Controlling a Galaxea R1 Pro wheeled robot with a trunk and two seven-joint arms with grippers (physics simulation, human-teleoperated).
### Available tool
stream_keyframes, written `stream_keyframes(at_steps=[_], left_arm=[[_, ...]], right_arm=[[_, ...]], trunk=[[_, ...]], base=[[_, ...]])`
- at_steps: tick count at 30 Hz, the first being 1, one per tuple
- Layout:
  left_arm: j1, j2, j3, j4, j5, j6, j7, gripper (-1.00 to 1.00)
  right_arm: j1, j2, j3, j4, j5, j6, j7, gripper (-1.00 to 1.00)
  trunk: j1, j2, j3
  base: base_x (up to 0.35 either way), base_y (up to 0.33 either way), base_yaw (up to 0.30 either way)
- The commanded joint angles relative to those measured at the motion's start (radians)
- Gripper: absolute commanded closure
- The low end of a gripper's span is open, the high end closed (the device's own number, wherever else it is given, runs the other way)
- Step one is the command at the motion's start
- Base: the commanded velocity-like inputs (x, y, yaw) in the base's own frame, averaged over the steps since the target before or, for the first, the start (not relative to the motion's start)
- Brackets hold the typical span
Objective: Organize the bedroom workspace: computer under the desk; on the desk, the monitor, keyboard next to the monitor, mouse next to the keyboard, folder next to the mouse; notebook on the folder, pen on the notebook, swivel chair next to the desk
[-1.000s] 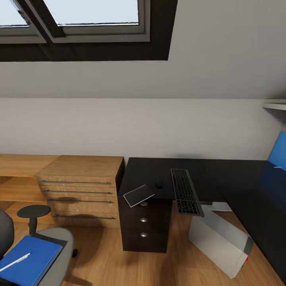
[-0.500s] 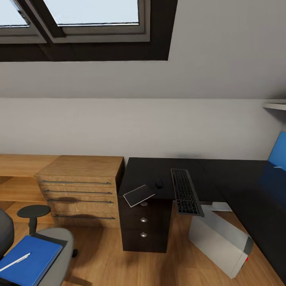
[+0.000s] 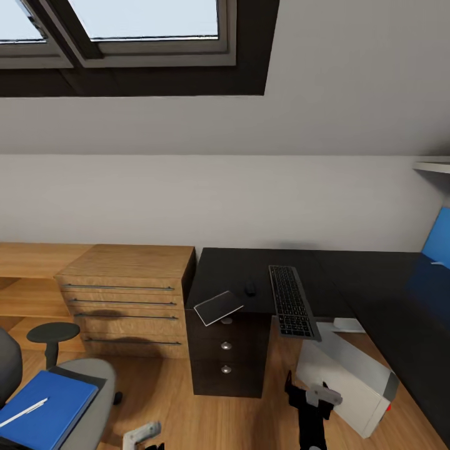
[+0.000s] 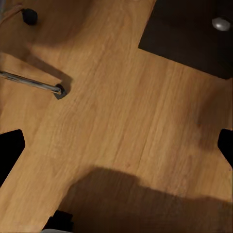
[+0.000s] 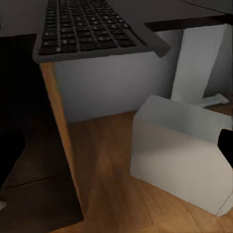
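Note:
The black desk stands at the right with its blue back panel. On it lies the keyboard, its near end hanging over the front edge. The small dark mouse sits left of the keyboard. The notebook lies tilted over the desk edge. The grey-white computer rests on the floor under the desk. The blue folder lies on the swivel chair, with the white pen on top. My left gripper and right gripper hang open and empty over the floor. The monitor is out of view.
A light-wood drawer unit and a low shelf stand left of the desk. Black desk drawers sit under the notebook. A chrome chair leg crosses the wood floor. A white desk leg stands behind the computer.
Both grippers have risen into the bottom of the head view. The desk, chair and other things have not moved.

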Motion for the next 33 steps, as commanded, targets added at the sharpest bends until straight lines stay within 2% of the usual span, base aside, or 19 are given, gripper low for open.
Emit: stream_keyframes(at_steps=[1,4,8,9,11,12,16,19,20,21,22,23,24,26,27,28,30,31,33], left_arm=[[-0.017,-0.017,0.001,-0.028,0.010,0.032,0.005,-1.00],[-0.065,-0.042,0.001,-0.055,0.011,0.063,0.004,-1.00],[-0.117,-0.046,0.000,-0.065,0.012,0.084,0.004,-1.00],[-0.151,-0.046,-0.003,-0.069,0.013,0.120,0.003,-1.00],[-0.189,-0.046,-0.005,-0.071,0.014,0.184,0.004,-1.00],[-0.231,-0.046,-0.006,-0.072,0.017,0.245,0.004,-1.00],[-0.239,-0.046,-0.003,-0.065,0.020,0.254,0.002,-1.00],[-0.240,-0.046,-0.001,-0.068,0.020,0.254,0.001,-1.00],[-0.240,-0.046,-0.002,-0.076,0.020,0.253,0.001,-1.00],[-0.240,-0.046,-0.002,-0.079,0.020,0.253,0.002,-1.00],[-0.240,-0.046,-0.002,-0.080,0.020,0.253,0.002,-1.00],[-0.240,-0.046,-0.002,-0.082,0.020,0.253,0.002,-1.00],[-0.240,-0.046,-0.002,-0.083,0.020,0.253,0.002,-1.00],[-0.240,-0.046,-0.001,-0.095,0.020,0.254,0.002,-1.00],[-0.240,-0.046,-0.001,-0.099,0.021,0.254,0.002,-1.00],[-0.240,-0.046,0.000,-0.105,0.021,0.254,0.002,-1.00],[-0.240,-0.046,0.000,-0.109,0.021,0.254,0.001,-1.00],[-0.240,-0.046,0.000,-0.112,0.022,0.254,0.001,-1.00],[-0.240,-0.046,0.000,-0.114,0.030,0.254,0.001,-1.00]], right_arm=[[-0.023,-0.002,-0.008,-0.003,-0.056,-0.005,0.006,-1.00],[-0.050,-0.004,-0.026,-0.021,-0.150,-0.002,0.056,-1.00],[-0.062,-0.006,-0.034,-0.064,-0.243,0.002,0.124,-1.00],[-0.066,-0.007,-0.037,-0.098,-0.310,0.004,0.169,-1.00],[-0.068,-0.007,-0.039,-0.127,-0.394,0.005,0.205,-1.00],[-0.069,-0.006,-0.038,-0.185,-0.516,0.006,0.227,-1.00],[-0.069,-0.008,-0.037,-0.253,-0.562,0.007,0.232,-1.00],[-0.068,-0.009,-0.039,-0.266,-0.569,0.015,0.232,-1.00],[-0.068,-0.024,-0.040,-0.313,-0.626,0.090,0.233,-1.00],[-0.068,-0.038,-0.042,-0.336,-0.675,0.134,0.237,-1.00],[-0.068,-0.047,-0.042,-0.345,-0.704,0.155,0.242,-1.00],[-0.068,-0.065,-0.043,-0.360,-0.772,0.194,0.264,-1.00],[-0.068,-0.075,-0.043,-0.365,-0.805,0.211,0.281,-1.00],[-0.068,-0.117,-0.044,-0.374,-0.923,0.277,0.383,-1.00],[-0.068,-0.130,-0.044,-0.375,-0.948,0.296,0.414,-1.00],[-0.067,-0.157,-0.044,-0.376,-0.991,0.340,0.479,-1.00],[-0.066,-0.180,-0.044,-0.375,-1.030,0.385,0.542,-1.00],[-0.066,-0.197,-0.045,-0.370,-1.068,0.425,0.598,-1.00],[-0.065,-0.213,-0.047,-0.353,-1.120,0.465,0.656,-1.00]], trunk=[[0.000,-0.001,-0.001],[0.000,-0.001,-0.001],[0.000,-0.001,-0.001],[0.000,-0.001,-0.001],[0.000,-0.001,-0.001],[0.000,-0.001,-0.001],[0.000,-0.001,-0.001],[0.000,-0.001,-0.001],[0.000,-0.001,-0.001],[0.000,-0.001,-0.001],[0.000,-0.001,-0.001],[0.000,-0.001,-0.001],[0.000,-0.001,-0.001],[0.000,-0.001,-0.001],[0.000,-0.001,-0.001],[0.000,-0.001,-0.001],[0.000,-0.001,-0.001],[0.000,-0.001,-0.001],[0.000,-0.001,-0.001]], base=[[0.000,0.000,0.000],[0.000,0.000,0.000],[0.000,0.000,0.000],[0.000,0.000,0.000],[0.000,0.000,0.000],[0.000,0.000,0.000],[0.000,0.000,0.000],[0.000,0.000,0.000],[0.000,0.000,0.000],[0.000,0.000,0.000],[0.000,0.000,0.000],[0.000,0.000,0.000],[0.000,0.000,0.000],[0.000,0.000,0.000],[0.000,0.000,0.000],[0.000,0.000,0.000],[0.000,0.000,0.000],[0.000,0.000,0.000],[0.000,0.000,0.000]])
